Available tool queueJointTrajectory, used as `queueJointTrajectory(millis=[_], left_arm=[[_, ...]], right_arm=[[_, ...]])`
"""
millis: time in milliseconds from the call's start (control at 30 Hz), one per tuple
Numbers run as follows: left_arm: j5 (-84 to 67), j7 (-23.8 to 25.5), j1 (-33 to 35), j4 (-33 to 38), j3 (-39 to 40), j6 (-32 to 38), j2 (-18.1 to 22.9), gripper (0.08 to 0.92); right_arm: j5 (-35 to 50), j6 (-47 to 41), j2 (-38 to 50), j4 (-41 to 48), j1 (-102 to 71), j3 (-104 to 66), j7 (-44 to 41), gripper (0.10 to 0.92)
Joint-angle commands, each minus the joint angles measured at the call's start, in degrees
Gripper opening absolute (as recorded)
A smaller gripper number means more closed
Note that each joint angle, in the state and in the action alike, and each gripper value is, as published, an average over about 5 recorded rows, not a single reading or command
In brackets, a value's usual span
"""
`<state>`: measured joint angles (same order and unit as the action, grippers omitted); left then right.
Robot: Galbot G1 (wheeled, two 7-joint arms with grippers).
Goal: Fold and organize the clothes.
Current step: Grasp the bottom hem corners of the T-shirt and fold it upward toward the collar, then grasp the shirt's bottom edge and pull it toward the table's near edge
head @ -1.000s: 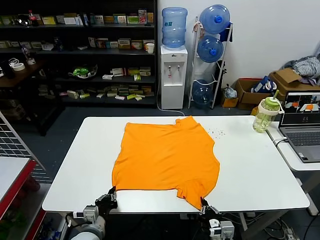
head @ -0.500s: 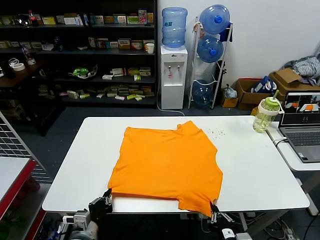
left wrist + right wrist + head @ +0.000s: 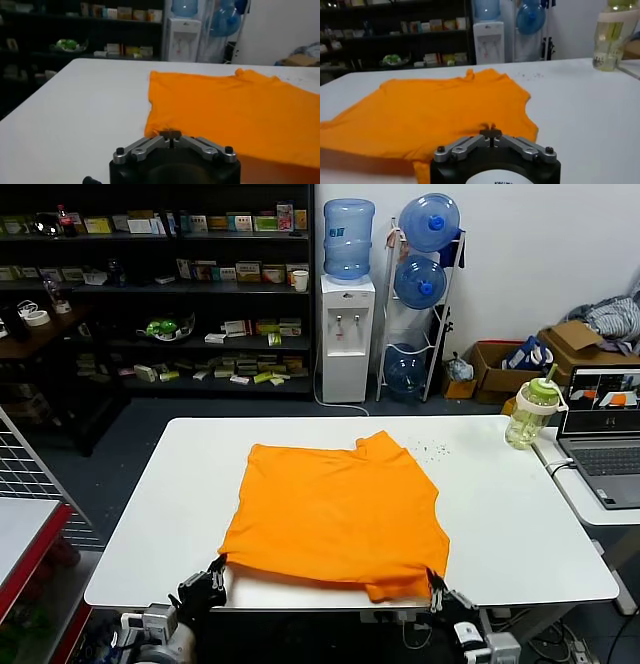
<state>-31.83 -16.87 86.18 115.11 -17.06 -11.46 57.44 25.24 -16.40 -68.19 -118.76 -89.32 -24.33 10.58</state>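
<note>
The bright orange T-shirt lies partly on the white table, plain side up with no lettering showing. Its near hem is held up off the table. My left gripper is shut on the shirt's near left corner, and my right gripper is shut on the near right corner, both at the table's front edge. In the left wrist view the shut gripper pinches the edge of the shirt. In the right wrist view the shut gripper pinches the shirt the same way.
A green-lidded bottle and an open laptop stand at the far right. Small crumbs lie beyond the shirt. A wire rack is at the left. Shelves and a water dispenser are behind the table.
Both grippers have drawn back toward the table's front edge, and the shirt has slid with them toward me. Its near right part is now lifted off the table.
</note>
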Motion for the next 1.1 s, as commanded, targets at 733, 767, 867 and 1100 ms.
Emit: queueJointTrajectory(millis=[733, 767, 867, 1100], left_arm=[[-0.67, -0.65, -26.62, -19.63, 12.51, -1.42, -1.72, 0.091], [-0.38, -0.76, -26.78, -19.87, 12.47, -1.79, -1.5, 0.093], [1.07, -1.23, -26.83, -20.21, 12.12, -2.62, -1.04, 0.139], [2.42, -2.2, -22.09, -15.86, 9.52, -3.95, -2.35, 0.337]], right_arm=[[9.28, -6.1, 5.22, 20.53, 30.57, 12.9, 2.29, 0.149], [8.98, -6.07, 5.15, 20.71, 30.49, 12.98, 1.74, 0.166], [7.96, -5.35, 5.1, 21.01, 29.96, 12.53, 0.06, 0.25], [3.56, -1.56, 7.54, 19.43, 24.74, 8.51, -3.93, 0.449]])
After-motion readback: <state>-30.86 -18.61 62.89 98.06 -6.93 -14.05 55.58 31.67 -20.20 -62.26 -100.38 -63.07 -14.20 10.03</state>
